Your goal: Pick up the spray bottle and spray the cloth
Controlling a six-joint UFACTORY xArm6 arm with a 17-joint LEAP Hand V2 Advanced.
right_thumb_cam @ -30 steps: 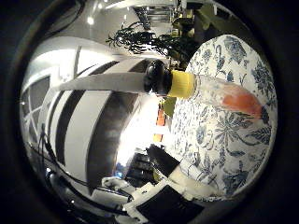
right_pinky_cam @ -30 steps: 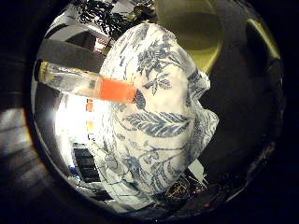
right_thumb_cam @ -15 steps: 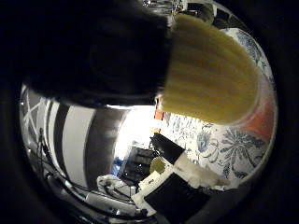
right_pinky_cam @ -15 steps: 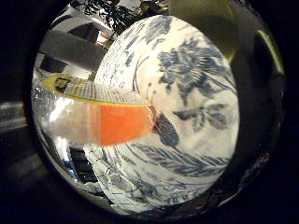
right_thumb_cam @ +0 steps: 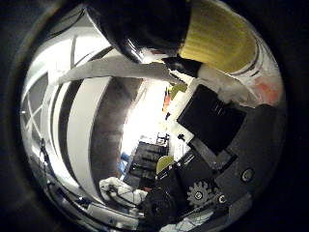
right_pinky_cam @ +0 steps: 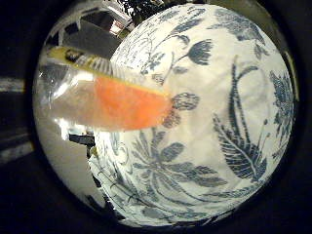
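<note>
Close up, spray bottle over floral cloth; bright room behind

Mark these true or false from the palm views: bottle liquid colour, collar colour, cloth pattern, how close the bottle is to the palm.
1. The spray bottle holds orange liquid. True.
2. The cloth is plain red. False: it is white with a dark blue leaf and flower print.
3. The bottle's ribbed collar is yellow. True.
4. The bottle is far from the palm. False: it fills much of both views, so it is close.
5. Parts of the hand show beside the bottle in the thumb side view. True.
</note>
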